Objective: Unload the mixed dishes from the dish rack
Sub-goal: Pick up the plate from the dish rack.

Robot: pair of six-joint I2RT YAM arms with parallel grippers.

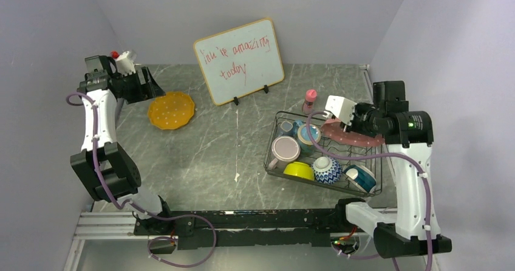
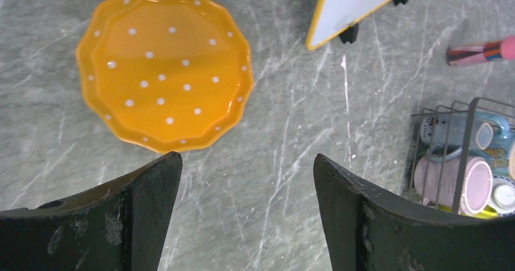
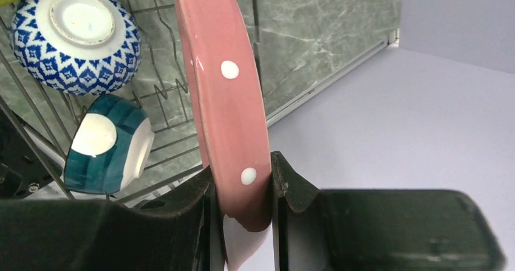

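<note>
My right gripper (image 3: 242, 183) is shut on the rim of the pink dotted plate (image 3: 228, 95), which stands on edge over the back right of the dish rack (image 1: 274, 142); from above the pink plate (image 1: 349, 138) lies across the rack's far side. In the rack sit a lilac mug (image 1: 285, 149), a yellow bowl (image 1: 299, 170), a blue-white patterned bowl (image 1: 327, 169) and a teal-white bowl (image 1: 362, 176). The orange plate (image 1: 171, 109) lies flat on the table at the far left. My left gripper (image 2: 248, 161) hangs open above the table just beside the orange plate (image 2: 164, 64), holding nothing.
A whiteboard (image 1: 239, 60) with red writing stands at the back centre. A small pink bottle (image 1: 310, 99) stands behind the rack. Walls close in on the left, back and right. Smaller cups (image 1: 303, 132) sit at the rack's back left.
</note>
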